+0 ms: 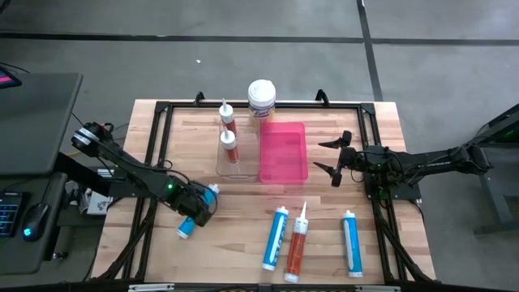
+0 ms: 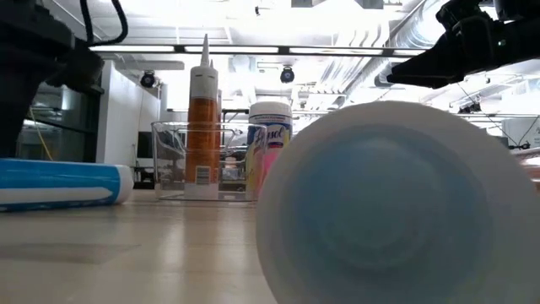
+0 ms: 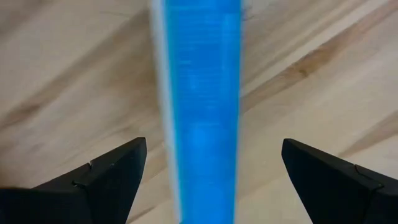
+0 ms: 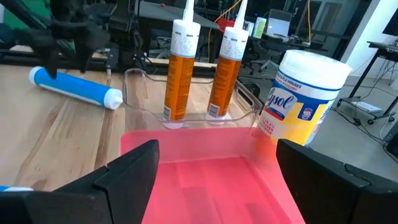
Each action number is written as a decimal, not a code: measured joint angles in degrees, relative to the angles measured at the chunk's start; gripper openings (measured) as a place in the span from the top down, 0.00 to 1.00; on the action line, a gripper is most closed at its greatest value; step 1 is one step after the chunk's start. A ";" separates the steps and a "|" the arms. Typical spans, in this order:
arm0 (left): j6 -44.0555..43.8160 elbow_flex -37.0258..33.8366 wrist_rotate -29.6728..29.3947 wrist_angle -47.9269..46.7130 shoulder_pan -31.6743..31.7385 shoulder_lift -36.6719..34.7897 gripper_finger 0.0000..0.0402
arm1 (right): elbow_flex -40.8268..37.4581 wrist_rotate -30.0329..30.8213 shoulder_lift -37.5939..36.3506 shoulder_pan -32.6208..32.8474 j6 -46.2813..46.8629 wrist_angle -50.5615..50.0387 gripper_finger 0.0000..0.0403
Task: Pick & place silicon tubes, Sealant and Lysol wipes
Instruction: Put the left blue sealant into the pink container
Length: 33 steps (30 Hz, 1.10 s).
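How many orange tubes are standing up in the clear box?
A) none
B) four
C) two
C: two orange tubes stand upright, nozzles up, inside the clear box, beside the pink tray; a third orange tube lies flat on the table.
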 joint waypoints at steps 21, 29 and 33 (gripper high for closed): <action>-1.07 -9.11 1.60 15.01 0.00 3.20 0.09 | 0.02 -0.02 0.00 0.02 0.00 -0.23 0.20; 0.04 -7.77 1.25 14.39 -0.03 6.35 0.09 | 0.02 -0.02 0.02 0.01 0.00 -0.27 0.20; 0.98 -6.75 0.08 13.92 -1.04 7.49 0.09 | 0.02 0.00 0.00 0.01 0.01 -0.17 0.20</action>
